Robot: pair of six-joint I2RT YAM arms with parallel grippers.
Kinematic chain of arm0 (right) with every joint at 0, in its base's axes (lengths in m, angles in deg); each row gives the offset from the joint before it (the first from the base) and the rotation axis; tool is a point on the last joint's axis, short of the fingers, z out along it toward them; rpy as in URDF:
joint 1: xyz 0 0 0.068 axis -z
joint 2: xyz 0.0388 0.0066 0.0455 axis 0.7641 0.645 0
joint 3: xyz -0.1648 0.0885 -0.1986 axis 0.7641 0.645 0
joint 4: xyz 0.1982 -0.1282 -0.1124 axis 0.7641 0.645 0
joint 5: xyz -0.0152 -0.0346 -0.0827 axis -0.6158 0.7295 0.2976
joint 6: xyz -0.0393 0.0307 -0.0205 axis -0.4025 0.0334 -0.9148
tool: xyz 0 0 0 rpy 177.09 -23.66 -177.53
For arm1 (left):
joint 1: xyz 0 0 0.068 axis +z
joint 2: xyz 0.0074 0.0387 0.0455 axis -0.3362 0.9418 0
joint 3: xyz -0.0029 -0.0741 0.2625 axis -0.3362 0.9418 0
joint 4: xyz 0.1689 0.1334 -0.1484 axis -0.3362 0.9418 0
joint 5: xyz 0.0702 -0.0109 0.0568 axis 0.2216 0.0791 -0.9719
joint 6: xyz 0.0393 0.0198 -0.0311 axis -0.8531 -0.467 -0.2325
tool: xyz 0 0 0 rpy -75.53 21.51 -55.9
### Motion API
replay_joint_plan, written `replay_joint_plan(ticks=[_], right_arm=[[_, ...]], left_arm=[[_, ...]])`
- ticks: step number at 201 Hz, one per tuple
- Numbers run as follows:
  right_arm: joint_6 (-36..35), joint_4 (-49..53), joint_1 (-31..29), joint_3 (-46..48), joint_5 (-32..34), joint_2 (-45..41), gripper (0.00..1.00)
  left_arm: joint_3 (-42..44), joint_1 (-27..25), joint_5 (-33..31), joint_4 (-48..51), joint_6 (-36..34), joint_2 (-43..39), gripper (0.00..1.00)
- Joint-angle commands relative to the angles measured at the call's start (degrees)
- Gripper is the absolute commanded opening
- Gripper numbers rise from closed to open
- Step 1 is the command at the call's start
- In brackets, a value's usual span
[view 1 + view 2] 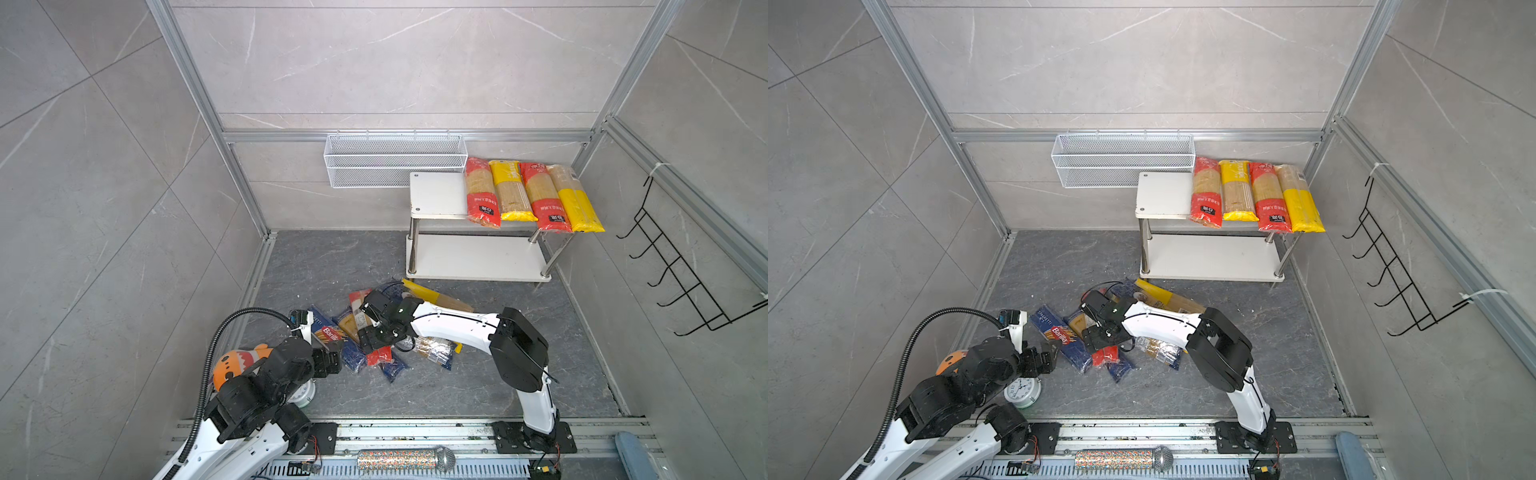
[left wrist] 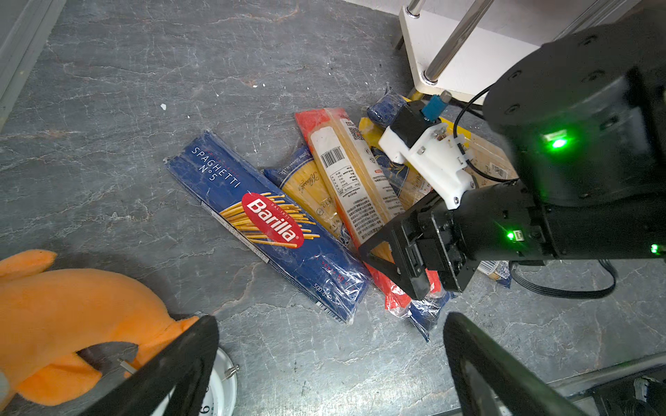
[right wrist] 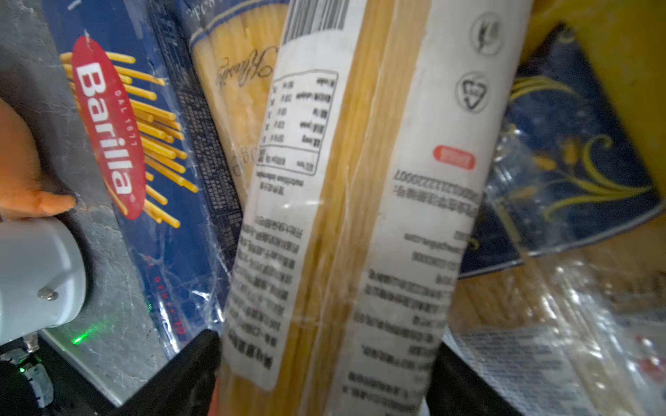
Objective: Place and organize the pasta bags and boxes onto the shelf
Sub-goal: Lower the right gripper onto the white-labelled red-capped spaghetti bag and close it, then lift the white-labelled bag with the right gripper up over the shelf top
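Note:
The shelf (image 1: 436, 195) (image 1: 1163, 195) stands at the back right. Several red- and yellow-ended pasta bags (image 1: 482, 193) (image 1: 1237, 191) lie side by side on its top board. A loose pile covers the floor: the blue Barilla pack (image 1: 330, 334) (image 2: 266, 223) (image 3: 108, 126), a red-ended bag (image 2: 356, 180) (image 3: 342, 216), a yellow-ended bag (image 1: 428, 295) and dark blue ones (image 3: 576, 162). My right gripper (image 1: 368, 336) (image 1: 1096, 336) (image 3: 324, 378) is open, low over the pile, one finger on each side of the red-ended bag. My left gripper (image 1: 328, 361) (image 2: 331, 360) hangs open and empty beside the Barilla pack.
An orange plush toy (image 1: 239, 361) (image 2: 72, 324) and a white alarm clock (image 1: 1022, 390) sit by the left arm. A white mesh basket (image 1: 395, 160) hangs on the back wall, a black hook rack (image 1: 685, 282) on the right wall. A microphone (image 1: 405, 459) lies on the front rail.

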Motion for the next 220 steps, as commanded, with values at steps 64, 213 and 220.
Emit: replay_joint_plan(ticks=[64,213,220], right_arm=[[0.2,7.3,-2.0,-4.1,4.8,3.9,0.34],[-4.2,15.3,-2.0,-4.9,10.3,-29.8,0.00],[-5.0,17.9,-2.0,-7.6,13.2,-30.6,0.00]], left_arm=[[-1.6,0.1,-1.6,0.1,-1.0,-1.5,1.00],[-4.1,0.0,-3.7,0.1,-1.8,-1.7,1.00],[-4.2,0.1,-3.6,-0.2,-1.9,-1.5,1.00]])
